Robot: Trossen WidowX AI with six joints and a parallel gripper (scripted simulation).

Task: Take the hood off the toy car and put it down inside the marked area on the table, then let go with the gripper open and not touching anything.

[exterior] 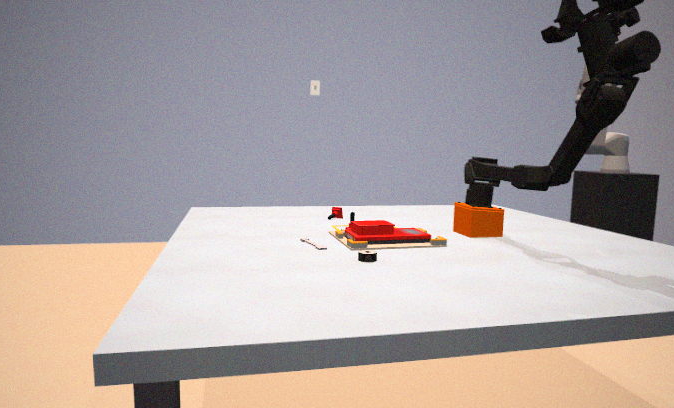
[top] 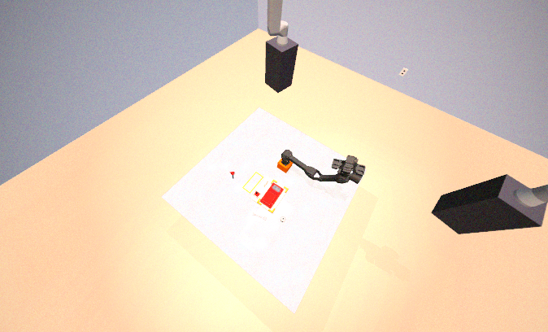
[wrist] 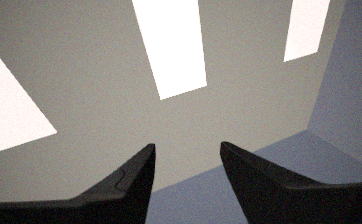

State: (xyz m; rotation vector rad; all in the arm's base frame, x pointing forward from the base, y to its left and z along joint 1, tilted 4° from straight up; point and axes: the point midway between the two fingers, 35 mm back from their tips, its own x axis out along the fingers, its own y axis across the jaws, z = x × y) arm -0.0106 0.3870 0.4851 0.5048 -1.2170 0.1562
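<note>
One arm: the black six-joint arm [exterior: 577, 126] rises from its orange base block [exterior: 478, 219] at the table's far side and is folded up and away from the work.
Gripper: the black parallel-jaw gripper [wrist: 187, 150] points at the ceiling; its two dark fingers stand partly spread with only ceiling and wall showing between them, so it holds nothing.
Car: the red block-built toy car [exterior: 385, 232] sits on a tan base plate with yellow corner marks [exterior: 438, 241], near the middle of the white table top [exterior: 278, 283].
Hood: the flat panel with a grey patch at the car's lower end [exterior: 414, 232]; I judge this to be the hood, not yet removed.
Marked area: a yellow-outlined rectangle [top: 253, 181] just beside the car, nothing in it.
Loose parts: a small black wheel [exterior: 367, 256], a thin pale strip [exterior: 313, 243] and a small red piece [exterior: 336, 212] lie around the car.
Handling: probably a light, stiff, smooth plastic plate, likely press-fitted, so it may resist and then pop free.
Where to grip: across its two long side edges, from above, fingers clear of the raised red cabin [exterior: 371, 227].
Risk: pulling at a slant could drag the whole car.
</note>
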